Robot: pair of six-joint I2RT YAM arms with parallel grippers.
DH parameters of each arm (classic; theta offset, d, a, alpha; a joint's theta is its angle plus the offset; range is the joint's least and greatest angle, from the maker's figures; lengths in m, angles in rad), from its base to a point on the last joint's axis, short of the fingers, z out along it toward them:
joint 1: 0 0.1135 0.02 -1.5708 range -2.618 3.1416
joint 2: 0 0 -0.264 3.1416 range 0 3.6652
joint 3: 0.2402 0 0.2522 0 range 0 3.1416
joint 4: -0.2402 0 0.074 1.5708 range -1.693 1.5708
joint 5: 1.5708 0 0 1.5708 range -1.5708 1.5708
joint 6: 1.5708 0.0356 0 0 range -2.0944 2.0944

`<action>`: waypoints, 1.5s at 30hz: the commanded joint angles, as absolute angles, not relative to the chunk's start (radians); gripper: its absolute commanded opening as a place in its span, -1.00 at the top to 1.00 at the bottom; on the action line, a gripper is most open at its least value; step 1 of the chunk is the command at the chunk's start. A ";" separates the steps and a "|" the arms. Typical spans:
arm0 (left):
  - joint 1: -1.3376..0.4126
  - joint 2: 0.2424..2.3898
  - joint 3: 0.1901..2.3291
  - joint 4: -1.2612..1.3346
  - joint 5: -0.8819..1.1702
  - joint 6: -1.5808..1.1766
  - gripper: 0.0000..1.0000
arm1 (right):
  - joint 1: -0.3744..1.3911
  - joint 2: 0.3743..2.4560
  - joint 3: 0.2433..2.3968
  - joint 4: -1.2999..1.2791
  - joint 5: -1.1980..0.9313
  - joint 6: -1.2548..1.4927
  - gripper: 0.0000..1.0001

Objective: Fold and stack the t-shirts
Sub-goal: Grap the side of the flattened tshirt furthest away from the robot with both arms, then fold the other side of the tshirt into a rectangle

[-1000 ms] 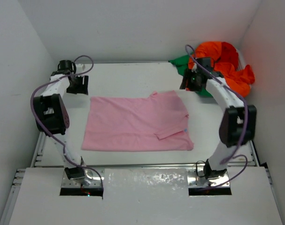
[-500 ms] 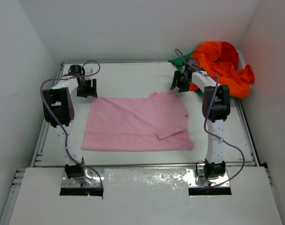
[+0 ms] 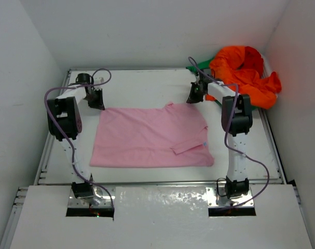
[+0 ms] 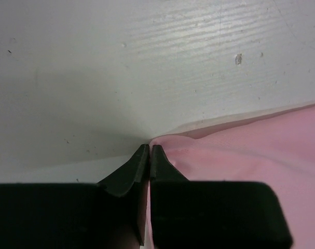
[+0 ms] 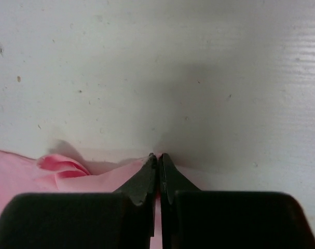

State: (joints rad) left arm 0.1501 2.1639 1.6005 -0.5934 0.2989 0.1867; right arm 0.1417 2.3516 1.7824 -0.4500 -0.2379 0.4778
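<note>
White walls box in the table (image 3: pixel 141 85), where left gripper (image 4: pixel 149 150) and right gripper (image 5: pixel 158 156) pinch the pink t-shirt's (image 3: pixel 147 137) far corners.

Inspection finding: no legible text, brand, number or sign in any view. One small blue tag (image 3: pixel 205 143) sits at the right edge of the flat pink cloth t-shirt (image 3: pixel 147 137); its print is too small to read.
</note>
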 commanded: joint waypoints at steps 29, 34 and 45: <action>0.150 1.598 0.963 -0.580 0.213 0.558 1.00 | 0.150 1.399 0.644 -0.170 -0.199 0.537 1.00; 0.147 1.640 1.009 -0.581 0.195 0.569 1.00 | 0.153 1.428 0.673 -0.167 -0.193 0.531 1.00; 0.147 1.571 1.039 -0.650 0.196 0.581 1.00 | 0.164 1.348 0.704 -0.279 -0.146 0.462 1.00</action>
State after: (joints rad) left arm 0.1501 1.6394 1.0222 -0.6323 0.2173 0.5514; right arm 0.1558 1.3983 0.6800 -0.2478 -0.1825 0.4969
